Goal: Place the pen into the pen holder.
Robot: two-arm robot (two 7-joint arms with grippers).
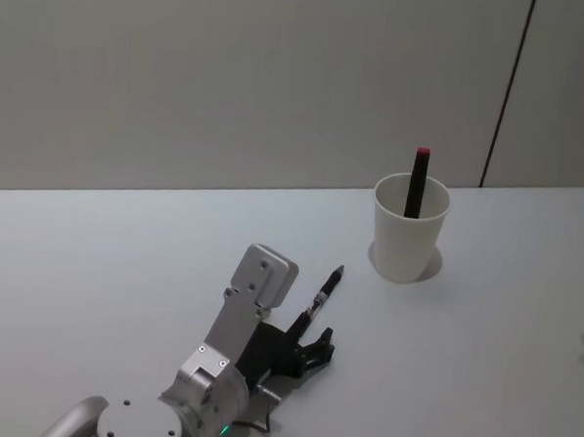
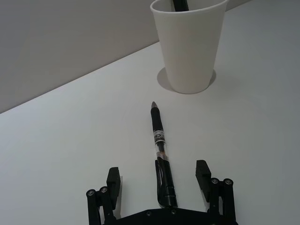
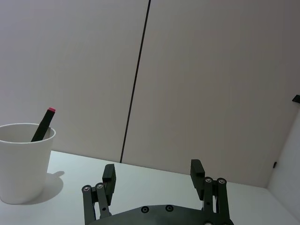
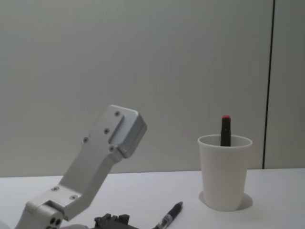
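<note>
- Table (image 1: 94,267): plain white, takes up the lower half of the head view.
- Left arm (image 4: 95,162): comes in from the lower left of the chest view, angled down to the table.
- Pen holder (image 1: 409,234): white paper cup, upright, right of centre in the head view. A red-capped marker (image 1: 418,181) already stands in it, leaning on the rim.
- Left gripper (image 2: 157,168): low over the table, bottom centre of the head view. Jaws spread wide, one each side of the pen's rear end, neither touching it. Nothing gripped.
- Right gripper (image 3: 152,166): jaws apart, empty, off to the side. Looks idle. The cup sits at the lower left of its wrist view.
- Pen (image 2: 158,136): black, lying flat on the table, lower centre of the head view, between left gripper and cup, well apart from the cup.
- Key relation: the pen's long axis runs straight out between the left jaws. Rear end is inside the jaw gap; tip points up and right in the head view, roughly at the cup.
- Left arm is clearly the nearer. Judgement: next is closing across the barrel, then lifting and tipping the pen upright over the rim.
</note>
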